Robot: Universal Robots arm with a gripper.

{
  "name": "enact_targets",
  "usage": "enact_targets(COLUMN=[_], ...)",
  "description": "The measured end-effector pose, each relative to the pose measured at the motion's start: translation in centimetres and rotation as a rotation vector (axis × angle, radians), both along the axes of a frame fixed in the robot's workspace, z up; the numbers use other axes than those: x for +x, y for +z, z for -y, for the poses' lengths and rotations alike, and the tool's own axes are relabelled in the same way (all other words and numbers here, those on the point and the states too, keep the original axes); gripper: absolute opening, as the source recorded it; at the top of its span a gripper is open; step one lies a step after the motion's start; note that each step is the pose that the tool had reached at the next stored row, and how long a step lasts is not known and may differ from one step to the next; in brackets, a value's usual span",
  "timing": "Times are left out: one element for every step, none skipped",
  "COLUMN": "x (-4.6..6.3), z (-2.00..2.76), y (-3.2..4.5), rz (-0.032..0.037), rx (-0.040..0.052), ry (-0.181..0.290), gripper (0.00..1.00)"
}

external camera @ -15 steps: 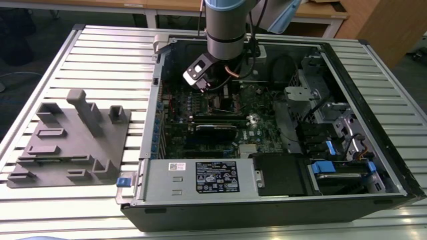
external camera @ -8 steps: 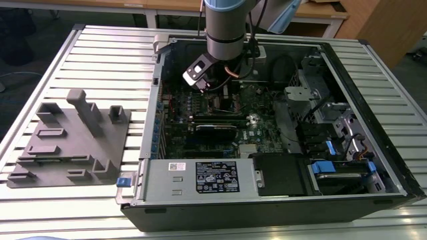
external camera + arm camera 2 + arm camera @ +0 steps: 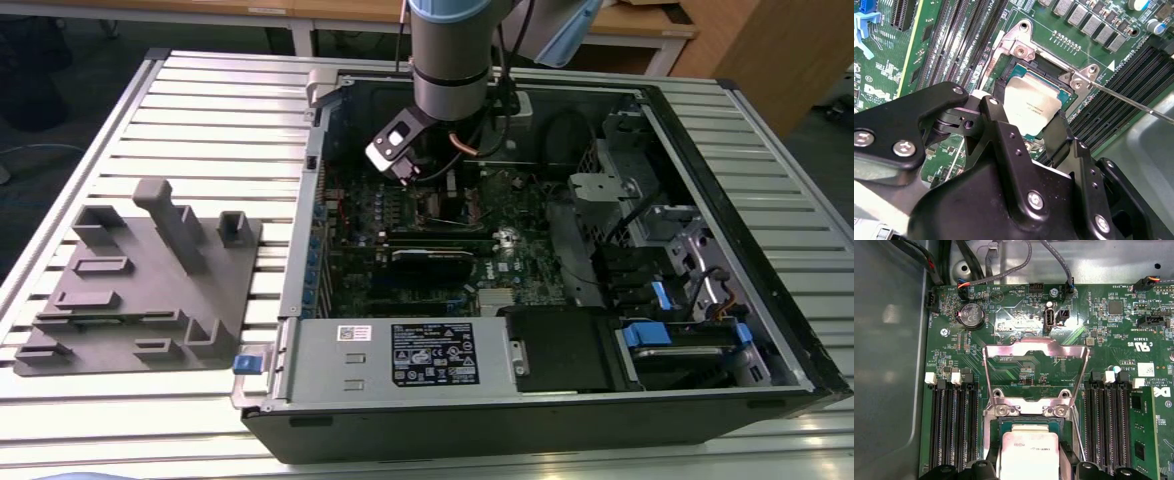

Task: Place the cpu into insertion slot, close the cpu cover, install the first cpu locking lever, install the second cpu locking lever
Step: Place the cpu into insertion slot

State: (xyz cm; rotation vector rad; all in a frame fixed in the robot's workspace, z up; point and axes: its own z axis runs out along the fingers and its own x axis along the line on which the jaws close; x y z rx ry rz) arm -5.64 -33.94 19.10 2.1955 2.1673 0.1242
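- Arm [image 3: 447, 60]: stands near-vertical in the exterior view, with its wrist lowered into the open computer case [image 3: 534, 400] that lies on the slatted desk [image 3: 200, 110].
- Pincer [image 3: 1029, 109]: black fingers [image 3: 1056, 132] press against two opposite edges of the cpu [image 3: 1031, 105], pinching it.
- Cpu: in both wrist views it is directly over the insertion slot [image 3: 1026, 420], grey top facing up. Whether it is fully seated cannot be told.
- Cpu cover [image 3: 1036, 344]: swung open on its hinge at the far side of the slot, with green board visible through its window.
- Locking lever [image 3: 1134, 102]: a thin rod angled away from the socket corner, unlatched.
- Grey fixture tray [image 3: 147, 290]: on the desk, at the exterior view's left of the case.
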Motion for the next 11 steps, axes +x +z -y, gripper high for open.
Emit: enact_targets(x=[0.00,0.00,0.00,0.01,0.01,0.01,0.00,0.00,0.00,0.00,0.00], z=[0.00,0.00,0.00,-0.02,-0.02,-0.02,-0.01,0.00,0.00,0.00,0.00], y=[0.00,0.00,-0.01,-0.04,-0.05,-0.04,-0.03,-0.02,-0.01,-0.01,-0.01], rz=[0.0000,0.0000,0.0001,0.0004,0.0006,0.0006,0.0004,0.0001,0.0001,0.0001,0.0000], rx=[0.0000,0.0000,0.0002,0.0013,0.0012,0.0009,0.0006,0.0002,0.0001,0.0001,-0.0002], ry=[0.000,0.000,0.000,0.000,0.000,0.000,0.000,0.000,0.000,0.000,0.000], gripper=[0.54,0.54,0.54,0.55,0.55,0.62,0.62,0.62,0.62,0.62,0.62])
